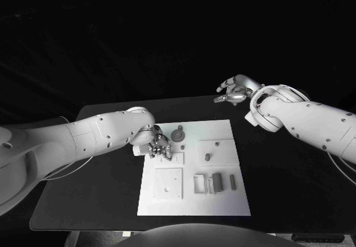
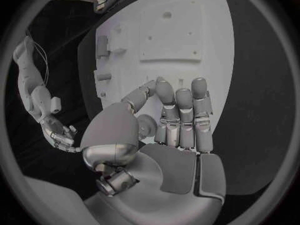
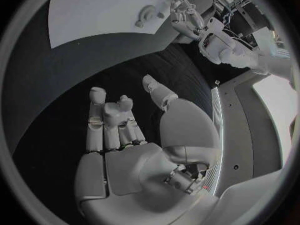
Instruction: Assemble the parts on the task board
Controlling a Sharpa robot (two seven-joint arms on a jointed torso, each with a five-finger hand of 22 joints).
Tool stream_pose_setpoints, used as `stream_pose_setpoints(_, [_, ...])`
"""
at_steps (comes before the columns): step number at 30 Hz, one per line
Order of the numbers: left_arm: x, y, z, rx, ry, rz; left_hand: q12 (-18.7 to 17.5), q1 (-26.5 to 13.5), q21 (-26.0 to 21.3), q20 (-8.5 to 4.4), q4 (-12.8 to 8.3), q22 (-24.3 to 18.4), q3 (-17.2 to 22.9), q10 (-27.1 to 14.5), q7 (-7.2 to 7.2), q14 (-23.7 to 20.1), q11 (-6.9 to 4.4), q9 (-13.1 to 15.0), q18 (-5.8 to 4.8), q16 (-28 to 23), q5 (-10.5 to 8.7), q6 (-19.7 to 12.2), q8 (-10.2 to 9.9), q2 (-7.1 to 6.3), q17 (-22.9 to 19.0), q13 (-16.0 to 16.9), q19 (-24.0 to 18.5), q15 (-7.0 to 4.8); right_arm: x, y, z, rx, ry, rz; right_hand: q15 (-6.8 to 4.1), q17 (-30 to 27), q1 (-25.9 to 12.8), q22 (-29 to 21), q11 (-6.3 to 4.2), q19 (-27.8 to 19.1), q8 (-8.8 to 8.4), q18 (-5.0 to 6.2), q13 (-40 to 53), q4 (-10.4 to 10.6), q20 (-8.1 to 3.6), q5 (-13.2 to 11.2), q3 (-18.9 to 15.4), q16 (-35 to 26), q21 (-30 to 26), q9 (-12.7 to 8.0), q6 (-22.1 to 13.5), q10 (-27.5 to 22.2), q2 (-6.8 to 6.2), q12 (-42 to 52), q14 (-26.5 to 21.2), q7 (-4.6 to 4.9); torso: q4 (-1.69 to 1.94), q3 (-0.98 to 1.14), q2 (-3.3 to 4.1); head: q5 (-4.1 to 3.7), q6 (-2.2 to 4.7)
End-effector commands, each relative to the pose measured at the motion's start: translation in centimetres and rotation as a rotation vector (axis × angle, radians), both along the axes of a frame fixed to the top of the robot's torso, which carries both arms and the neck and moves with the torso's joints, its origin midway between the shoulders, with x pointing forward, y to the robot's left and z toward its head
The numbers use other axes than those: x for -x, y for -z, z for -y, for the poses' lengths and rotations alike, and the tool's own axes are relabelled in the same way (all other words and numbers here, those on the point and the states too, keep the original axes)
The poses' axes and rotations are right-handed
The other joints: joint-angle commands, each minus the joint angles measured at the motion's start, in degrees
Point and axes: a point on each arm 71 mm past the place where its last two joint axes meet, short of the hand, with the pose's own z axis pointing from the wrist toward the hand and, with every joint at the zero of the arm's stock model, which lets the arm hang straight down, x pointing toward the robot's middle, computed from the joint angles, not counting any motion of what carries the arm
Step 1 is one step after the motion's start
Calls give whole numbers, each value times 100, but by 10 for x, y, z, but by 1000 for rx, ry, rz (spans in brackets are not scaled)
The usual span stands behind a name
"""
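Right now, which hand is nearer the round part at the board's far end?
Left. The left hand is over the task board just beside the round part. The right hand is raised beyond the board's far edge, away from it.

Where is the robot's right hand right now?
In the head view the right hand is raised beyond the far right corner of the task board, over the black table, fingers loosely apart and holding nothing.

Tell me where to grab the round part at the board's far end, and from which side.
Grip the round part by its rim, coming from above. It seems to lie flat on the task board, with the left hand right beside it; its finer shape is unclear.
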Motion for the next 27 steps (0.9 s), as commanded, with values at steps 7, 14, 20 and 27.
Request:
stream_pose_setpoints(7, [3, 2, 5, 13, 20, -11, 52, -232, 13, -29, 69, 112, -296, -532, -140, -32, -240, 10, 117, 62, -390, 322, -76, -117, -79, -42, -13, -26, 1, 0, -1, 6, -13, -4, 14, -6, -56, 103, 14, 4, 26, 79, -11, 40, -20, 18, -3, 27, -21, -9, -8, -39, -14, 32, -32, 93, 2, 0, 0, -9, 1])
stream_pose_setpoints(14, [3, 2, 6, 17, 20, -8, 76, -292, -2, -33, 199, 109, -356, -542, -142, -46, -243, 16, 122, 99, -708, 342, -117, -238, -140, -78, -17, -32, 0, 0, -1, 6, -12, -4, 14, -7, -59, 103, 14, 3, 26, 79, -12, 43, -20, 18, -3, 27, -22, -9, -10, -39, -15, 33, -33, 93, 1, 1, 0, -10, -2])
stream_pose_setpoints(20, [3, 2, 6, 17, 21, -8, 84, -327, -8, -34, 257, 108, -374, -546, -142, -52, -243, 19, 122, 110, -773, 346, -131, -285, -161, -91, -18, -33, 0, 0, -1, 6, -11, -4, 14, -7, -59, 103, 14, 3, 26, 79, -14, 45, -20, 18, -2, 27, -22, -10, -10, -39, -15, 34, -33, 93, 1, 1, 1, -13, -4])
stream_pose_setpoints(27, [3, 2, 6, 17, 20, -9, 89, -336, -11, -35, 277, 108, -382, -548, -143, -54, -244, 21, 123, 118, -796, 350, -137, -318, -170, -97, -19, -34, 0, 0, -1, 6, -11, -4, 14, -8, -59, 102, 14, 3, 26, 79, -15, 46, -21, 19, -1, 27, -22, -10, -11, -40, -15, 35, -33, 93, 1, -3, 1, -12, -3])
